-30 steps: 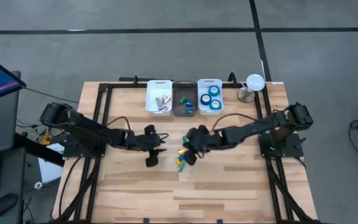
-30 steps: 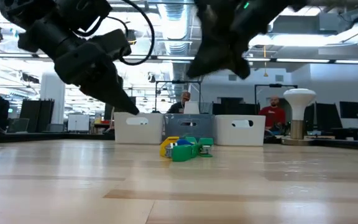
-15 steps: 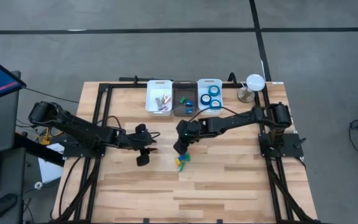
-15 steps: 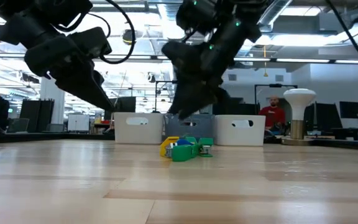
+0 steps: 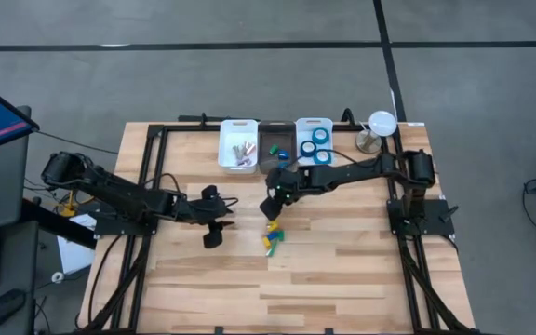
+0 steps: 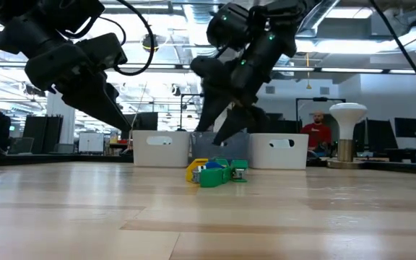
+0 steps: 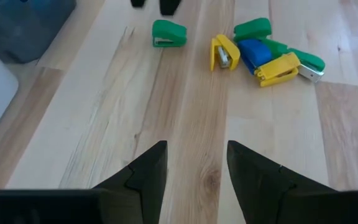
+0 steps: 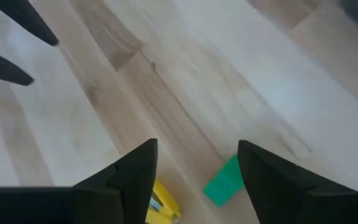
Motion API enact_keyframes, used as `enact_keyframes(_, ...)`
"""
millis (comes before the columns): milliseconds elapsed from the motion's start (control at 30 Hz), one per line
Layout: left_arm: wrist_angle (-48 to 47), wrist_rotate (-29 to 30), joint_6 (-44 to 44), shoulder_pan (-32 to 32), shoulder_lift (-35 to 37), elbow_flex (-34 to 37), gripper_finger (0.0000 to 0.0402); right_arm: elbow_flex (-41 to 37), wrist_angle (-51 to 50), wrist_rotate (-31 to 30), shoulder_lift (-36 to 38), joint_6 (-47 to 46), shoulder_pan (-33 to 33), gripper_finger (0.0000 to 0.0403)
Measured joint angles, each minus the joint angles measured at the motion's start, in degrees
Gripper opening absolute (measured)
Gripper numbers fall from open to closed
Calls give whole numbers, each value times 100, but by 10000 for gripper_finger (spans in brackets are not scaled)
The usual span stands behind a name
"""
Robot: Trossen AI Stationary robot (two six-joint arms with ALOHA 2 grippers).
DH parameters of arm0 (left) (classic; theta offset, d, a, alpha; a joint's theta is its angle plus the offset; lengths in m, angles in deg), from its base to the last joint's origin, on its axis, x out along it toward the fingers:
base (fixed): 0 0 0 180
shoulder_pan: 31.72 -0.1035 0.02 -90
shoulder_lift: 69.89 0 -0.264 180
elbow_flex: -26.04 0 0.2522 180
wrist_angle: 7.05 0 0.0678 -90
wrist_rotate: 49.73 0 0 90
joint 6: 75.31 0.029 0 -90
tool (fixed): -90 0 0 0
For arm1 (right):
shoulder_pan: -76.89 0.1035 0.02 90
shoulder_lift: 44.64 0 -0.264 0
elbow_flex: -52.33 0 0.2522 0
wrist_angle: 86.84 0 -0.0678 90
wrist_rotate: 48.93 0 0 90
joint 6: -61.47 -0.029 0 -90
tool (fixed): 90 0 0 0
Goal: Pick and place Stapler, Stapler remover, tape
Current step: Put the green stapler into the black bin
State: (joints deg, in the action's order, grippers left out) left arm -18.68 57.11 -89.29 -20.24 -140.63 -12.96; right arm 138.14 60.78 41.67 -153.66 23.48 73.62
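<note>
Hovering wide and empty — right tool (image 5: 270, 207) above a green stapler (image 8: 224, 182), left tool (image 5: 214, 232) waiting alongside, parted.

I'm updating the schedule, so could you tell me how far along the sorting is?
Done: blue tape rolls sit in the right-hand bin. In hand: nothing; the right gripper hangs open over a lone green stapler, the left gripper waits open nearby. Left: that stapler and the coloured pile of staplers on the table.
</note>
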Motion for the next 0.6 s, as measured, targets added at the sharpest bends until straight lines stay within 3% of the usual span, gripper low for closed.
enact_keyframes(300,4,0,-47,7,0,0,158,0,-808,261,108,-308,-51,197)
enact_keyframes(600,4,0,-46,8,-2,-2,158,8,-536,106,-257,-468,93,173)
